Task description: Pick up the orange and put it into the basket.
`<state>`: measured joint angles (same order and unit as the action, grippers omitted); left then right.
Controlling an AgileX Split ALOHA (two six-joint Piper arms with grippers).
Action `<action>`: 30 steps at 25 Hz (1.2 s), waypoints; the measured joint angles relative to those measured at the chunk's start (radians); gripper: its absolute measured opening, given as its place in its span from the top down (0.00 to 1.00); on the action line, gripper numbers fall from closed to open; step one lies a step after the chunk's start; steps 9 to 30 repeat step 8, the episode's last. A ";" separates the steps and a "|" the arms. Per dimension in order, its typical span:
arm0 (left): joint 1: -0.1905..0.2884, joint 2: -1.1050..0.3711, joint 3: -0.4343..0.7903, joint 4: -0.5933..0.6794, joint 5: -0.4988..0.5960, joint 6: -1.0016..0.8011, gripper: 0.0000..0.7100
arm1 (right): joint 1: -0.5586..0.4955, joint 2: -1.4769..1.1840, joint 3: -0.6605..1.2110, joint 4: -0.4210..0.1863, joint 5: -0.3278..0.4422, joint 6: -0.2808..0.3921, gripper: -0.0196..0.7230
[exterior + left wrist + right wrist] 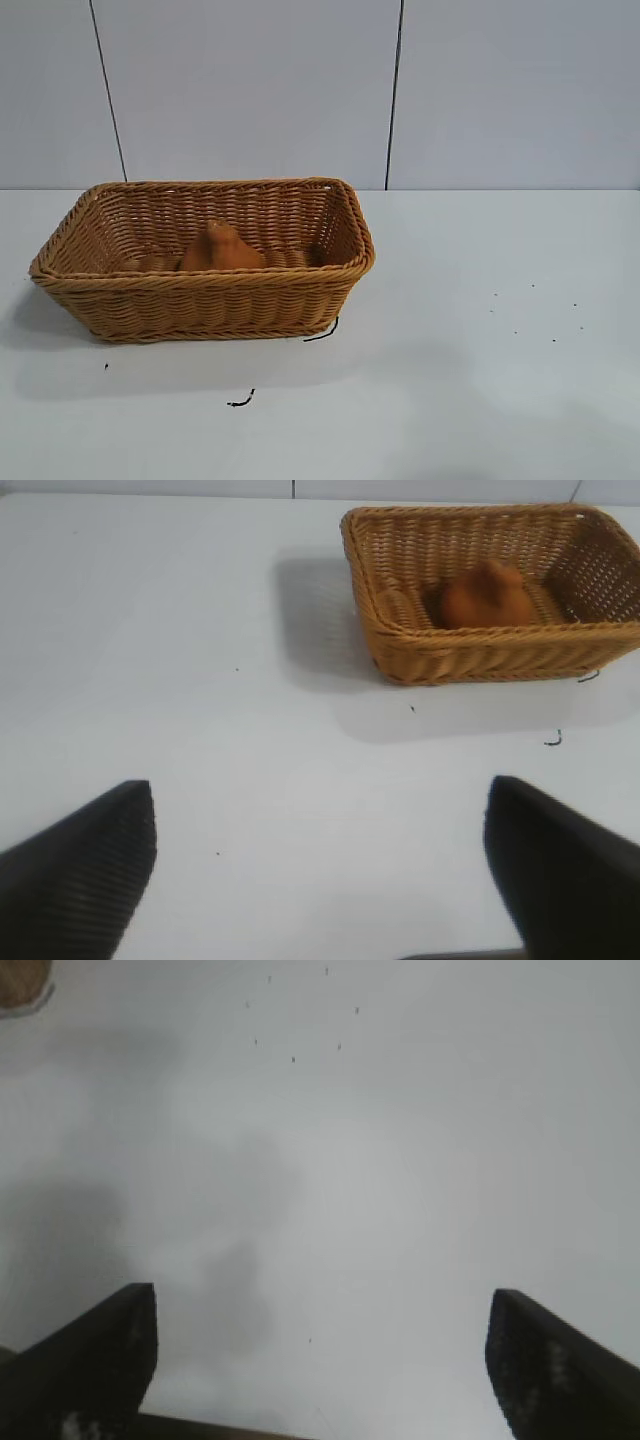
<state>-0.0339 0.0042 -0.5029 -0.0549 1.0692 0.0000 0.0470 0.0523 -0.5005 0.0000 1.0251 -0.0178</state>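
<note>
Fingers (90,865) of the left gripper (320,870) are spread wide and hold nothing; the right gripper (320,1360) is likewise wide and empty, over bare table (480,380). Orange (222,250) lies inside the basket (200,285), on its floor, near the middle. Neither arm appears in the exterior view, and both grippers sit well apart from the basket. Judged status: placement is done; no step appears to be left.
</note>
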 joint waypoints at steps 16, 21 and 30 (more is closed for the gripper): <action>0.000 0.000 0.000 0.000 0.000 0.000 0.10 | 0.000 -0.056 0.000 0.005 -0.001 0.000 0.12; 0.000 0.000 0.000 0.000 0.000 0.000 0.10 | 0.000 -0.056 0.000 0.005 -0.001 0.000 0.12; 0.000 0.000 0.000 0.000 0.000 0.000 0.10 | 0.000 -0.056 0.000 0.005 -0.001 0.000 0.12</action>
